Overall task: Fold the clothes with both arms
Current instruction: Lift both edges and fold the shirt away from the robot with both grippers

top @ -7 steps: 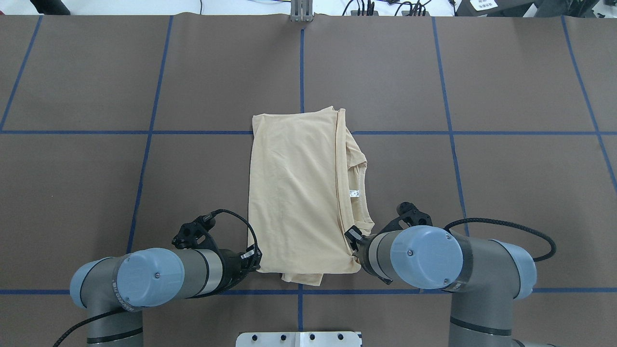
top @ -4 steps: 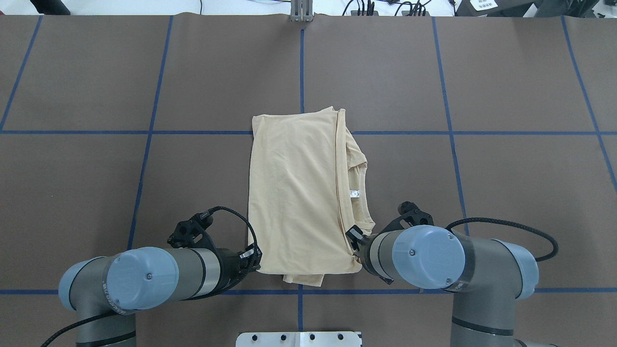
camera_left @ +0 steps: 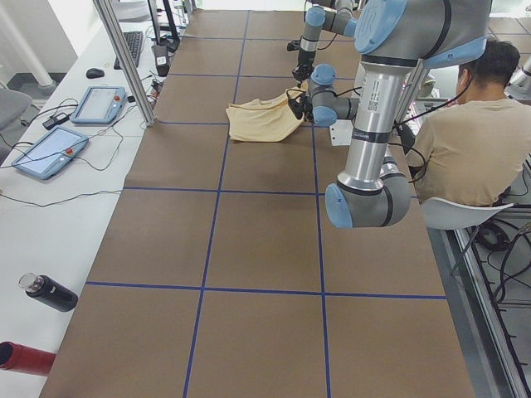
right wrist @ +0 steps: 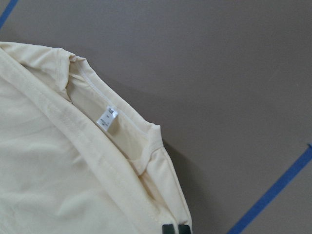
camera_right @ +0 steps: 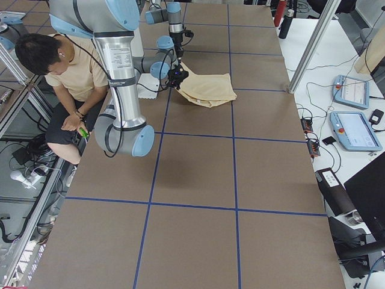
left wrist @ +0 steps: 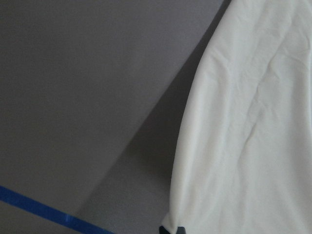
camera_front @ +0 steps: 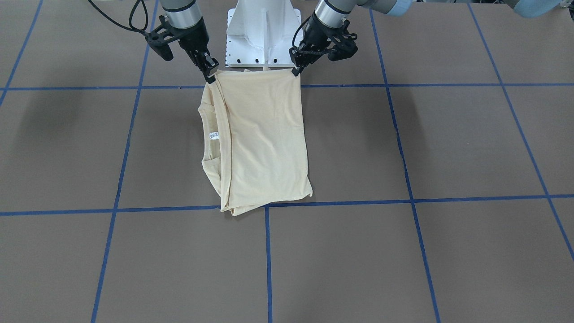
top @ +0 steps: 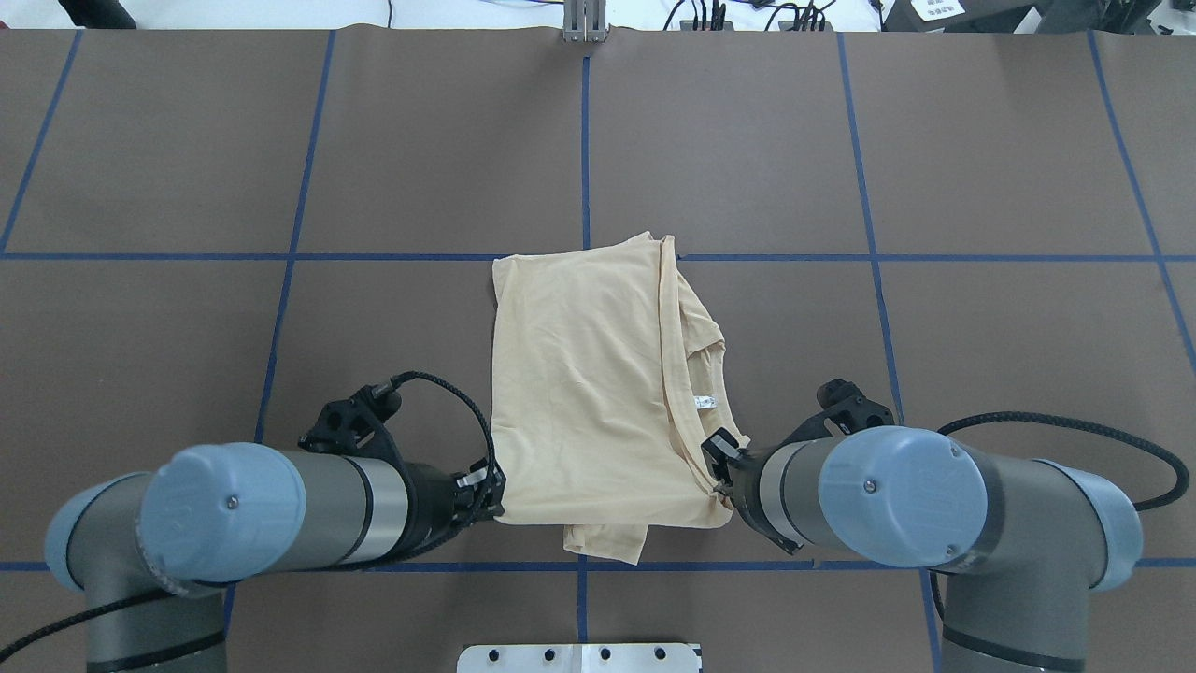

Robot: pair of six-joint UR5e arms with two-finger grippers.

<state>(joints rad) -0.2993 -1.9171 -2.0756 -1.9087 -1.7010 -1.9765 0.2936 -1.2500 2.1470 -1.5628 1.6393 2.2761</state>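
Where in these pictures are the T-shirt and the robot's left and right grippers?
T-shirt (top: pixel 589 393): overhead view, middle of its folded top layer.
left gripper (camera_front: pixel 295 70): front-facing view, between the fingertips at the T-shirt's corner.
right gripper (camera_front: pixel 210 77): front-facing view, between the fingertips at the other corner nearest the robot.

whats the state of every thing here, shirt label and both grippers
pale cream-yellow thin-fabric T-shirt: folded into a narrow stack, robot-side edge lifted, far edge on the brown table
small white neck label: exposed, facing up
left black two-finger gripper: shut on one near corner
right black two-finger gripper: shut on the other near corner
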